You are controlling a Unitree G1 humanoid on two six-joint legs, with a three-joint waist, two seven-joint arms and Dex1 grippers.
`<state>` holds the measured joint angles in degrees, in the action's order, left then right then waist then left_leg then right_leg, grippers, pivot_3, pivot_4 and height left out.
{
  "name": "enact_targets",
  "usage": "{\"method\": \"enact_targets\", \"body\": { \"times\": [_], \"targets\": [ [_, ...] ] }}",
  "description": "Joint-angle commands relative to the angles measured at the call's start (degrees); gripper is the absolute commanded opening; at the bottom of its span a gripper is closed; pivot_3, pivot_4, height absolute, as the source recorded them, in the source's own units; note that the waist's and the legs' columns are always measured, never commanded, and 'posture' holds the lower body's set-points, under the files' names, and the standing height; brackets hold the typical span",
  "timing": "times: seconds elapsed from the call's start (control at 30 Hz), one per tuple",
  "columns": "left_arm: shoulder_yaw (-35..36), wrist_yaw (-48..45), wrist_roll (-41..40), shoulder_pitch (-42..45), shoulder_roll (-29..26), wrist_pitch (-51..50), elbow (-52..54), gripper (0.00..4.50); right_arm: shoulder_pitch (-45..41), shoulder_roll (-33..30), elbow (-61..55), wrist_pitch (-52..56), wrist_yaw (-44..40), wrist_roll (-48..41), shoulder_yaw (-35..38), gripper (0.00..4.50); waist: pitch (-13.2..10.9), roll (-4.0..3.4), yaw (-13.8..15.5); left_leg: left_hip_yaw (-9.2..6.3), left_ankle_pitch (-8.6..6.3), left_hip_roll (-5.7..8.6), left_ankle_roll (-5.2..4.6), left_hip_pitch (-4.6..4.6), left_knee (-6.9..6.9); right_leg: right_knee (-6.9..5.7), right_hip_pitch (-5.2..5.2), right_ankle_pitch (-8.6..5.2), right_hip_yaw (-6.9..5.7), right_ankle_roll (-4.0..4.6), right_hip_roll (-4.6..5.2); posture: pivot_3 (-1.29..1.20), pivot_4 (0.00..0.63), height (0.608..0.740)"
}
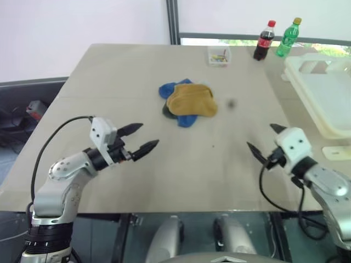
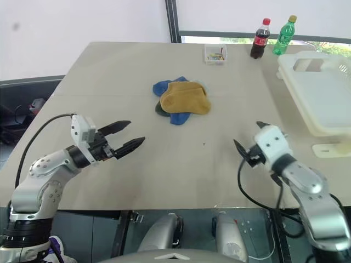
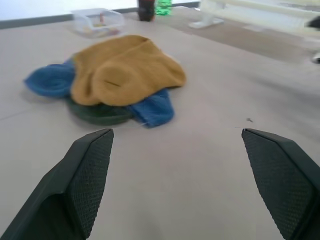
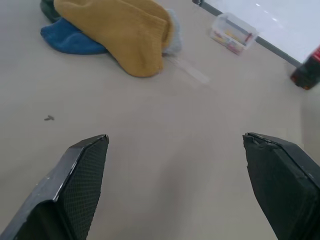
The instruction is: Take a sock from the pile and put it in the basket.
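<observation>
The beige table (image 1: 109, 82) carries the pile (image 1: 187, 102), basket (image 1: 323, 93), clear box (image 1: 219, 56) and two bottles (image 1: 264, 41).

No text can be read; the labels on the two bottles (image 1: 264, 41) are too small

Both arms: silver-grey metal shells with rounded joint housings and black bands between segments. Each wrist carries a white boxy block with small dark screw holes. Left tool (image 1: 144, 138) and right tool (image 1: 264, 139): two black tapered fingers each, with cross-hatched inner pads (image 3: 92, 170). A black cable loops from each white block back along its arm.
</observation>
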<state>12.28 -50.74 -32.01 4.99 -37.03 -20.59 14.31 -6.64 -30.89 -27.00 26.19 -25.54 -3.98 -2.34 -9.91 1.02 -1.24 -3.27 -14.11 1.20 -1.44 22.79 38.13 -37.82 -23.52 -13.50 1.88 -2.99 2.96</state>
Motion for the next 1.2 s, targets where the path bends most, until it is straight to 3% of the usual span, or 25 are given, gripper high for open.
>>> {"method": "enact_targets", "body": {
  "times": [0.03, 0.13, 0.37, 0.53, 0.63, 0.7, 0.73, 0.77, 0.97, 1.2],
  "targets": [
    [-0.53, -1.86, -1.03, 1.26, -0.34, 0.96, 2.37, 4.5, -11.95, 3.39, 15.64, -6.67, -0.87, 4.9, -7.22, 3.43, -0.06, -0.06, 0.07, -0.01, 0.0, 0.01, 0.0, 0.02, 0.0, -0.01, -0.01, 0.01, -0.01, 0.01, -0.03, 0.0, 0.15, 0.74],
    [-0.8, -2.23, -0.57, 1.84, -0.75, 1.06, 2.33, 4.5, -19.86, 5.98, 27.44, -12.16, -1.62, 7.71, -11.05, 2.35, -0.15, -0.06, 0.27, -0.07, 0.0, 0.04, 0.01, 0.0, -0.09, 0.0, -0.01, 0.14, -0.06, -0.2, -0.04, 0.0, 0.15, 0.74],
    [1.6, -0.9, -1.12, -0.4, -0.96, 0.58, 5.1, 4.5, -35.77, 13.86, 55.32, -23.65, -1.29, 10.78, -13.43, 2.35, -0.15, -0.06, 0.35, -0.11, 0.02, 0.14, 0.04, 0.11, -0.47, 0.23, -0.15, 0.16, -0.07, -0.21, 0.07, 0.0, 0.15, 0.74],
    [3.43, 1.24, -1.34, -3.24, -0.48, 0.49, 8.06, 4.5, -40.74, 16.74, 67.06, -28.91, -0.87, 12.2, -13.34, 2.35, -0.16, -0.07, 0.05, -0.09, 0.06, 0.17, 0.11, 0.09, -0.73, 0.29, -0.25, 0.16, -0.03, -0.2, 0.11, 0.0, 0.15, 0.74],
    [4.03, 1.95, -1.47, -4.3, -0.39, 0.58, 8.77, 4.5, -42.05, 17.75, 71.0, -31.07, -1.31, 12.71, -13.26, 1.56, -0.15, -0.07, -0.43, -0.1, 0.05, 0.17, 0.08, 0.03, -0.74, 0.21, -0.25, 0.17, -0.01, -0.18, 0.1, 0.0, 0.15, 0.74],
    [4.26, 2.26, -1.41, -4.88, -0.35, 0.77, 9.05, 4.5, -42.61, 18.24, 72.85, -32.5, -1.26, 13.21, -13.25, 0.61, -0.15, -0.07, -0.63, -0.1, 0.05, 0.17, 0.09, 0.0, -0.74, 0.16, -0.25, 0.18, 0.0, -0.16, 0.1, 0.0, 0.15, 0.74],
    [4.35, 2.43, -1.46, -5.15, -0.32, 0.83, 9.25, 4.5, -42.72, 18.4, 73.35, -33.05, -1.28, 13.38, -13.19, 0.15, -0.15, -0.07, -0.72, -0.11, 0.05, 0.18, 0.09, -0.01, -0.73, 0.14, -0.25, 0.18, -0.01, -0.16, 0.1, 0.0, 0.15, 0.74],
    [4.37, 2.65, -1.51, -5.27, -0.26, 0.87, 9.38, 4.5, -42.8, 18.53, 73.64, -33.46, -1.54, 13.38, -13.08, 0.03, -0.15, -0.07, -0.81, -0.12, 0.06, 0.18, 0.1, -0.02, -0.73, 0.13, -0.25, 0.19, -0.01, -0.15, 0.09, 0.0, 0.15, 0.74],
    [4.11, 3.02, -1.4, -5.46, 0.03, 1.16, 9.38, 4.5, -41.36, 17.97, 68.97, -32.76, -3.41, 12.73, -12.29, 0.03, -0.16, -0.08, -1.07, -0.12, 0.06, 0.18, 0.11, -0.02, -0.74, 0.11, -0.25, 0.19, 0.0, -0.14, 0.08, 0.0, 0.15, 0.74],
    [3.33, 2.58, -1.33, -4.56, 0.06, 1.22, 8.44, 4.5, -30.53, 13.93, 42.45, -18.51, -11.17, 10.47, -12.81, 0.03, -0.16, -0.09, -0.82, -0.15, 0.06, 0.18, 0.1, 0.02, -0.77, 0.16, -0.26, 0.19, -0.02, -0.15, 0.1, 0.0, 0.15, 0.74]
  ]
}}
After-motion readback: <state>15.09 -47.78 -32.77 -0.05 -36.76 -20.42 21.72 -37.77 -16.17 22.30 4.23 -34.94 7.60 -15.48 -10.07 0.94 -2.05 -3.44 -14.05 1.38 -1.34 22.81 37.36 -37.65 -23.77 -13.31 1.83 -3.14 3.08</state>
